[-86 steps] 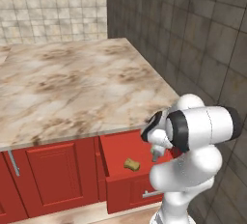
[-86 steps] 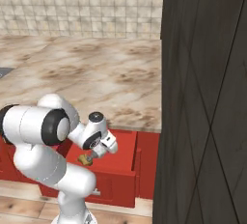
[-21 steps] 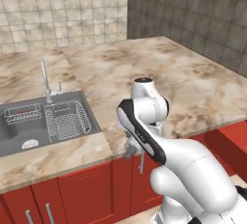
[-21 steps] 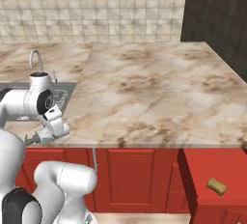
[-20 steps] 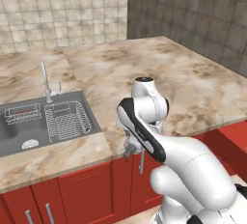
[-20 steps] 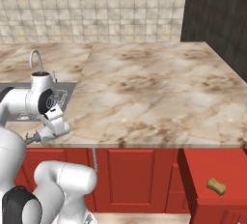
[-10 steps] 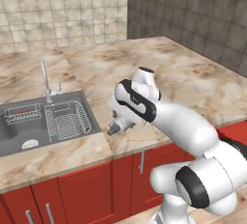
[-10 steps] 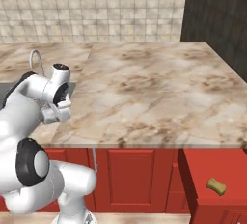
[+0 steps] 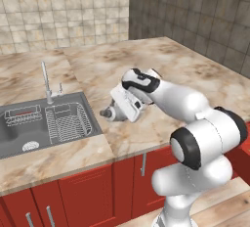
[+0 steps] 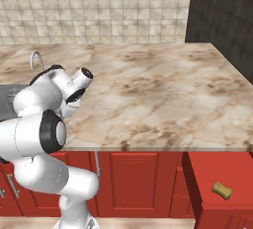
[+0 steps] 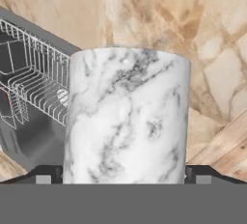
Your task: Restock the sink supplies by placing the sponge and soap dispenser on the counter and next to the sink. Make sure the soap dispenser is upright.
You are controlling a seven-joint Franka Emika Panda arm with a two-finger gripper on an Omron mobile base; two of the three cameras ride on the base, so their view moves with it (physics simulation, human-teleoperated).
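The arm is bending low over the counter [image 9: 185, 69], its gripper [image 9: 118, 112] spread wide around the soap dispenser [image 9: 111, 114], which is held tilted on its side in the air just beside the sink [image 9: 29, 128]. The sponge [image 10: 222, 190] is sitting well away from the sink in an open red drawer [image 10: 222, 193]. Tiled walls are rising behind the sink.

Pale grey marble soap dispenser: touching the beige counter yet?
Apart. Left base view: the soap dispenser hangs in the hand, tilted sideways above the counter beside the sink.
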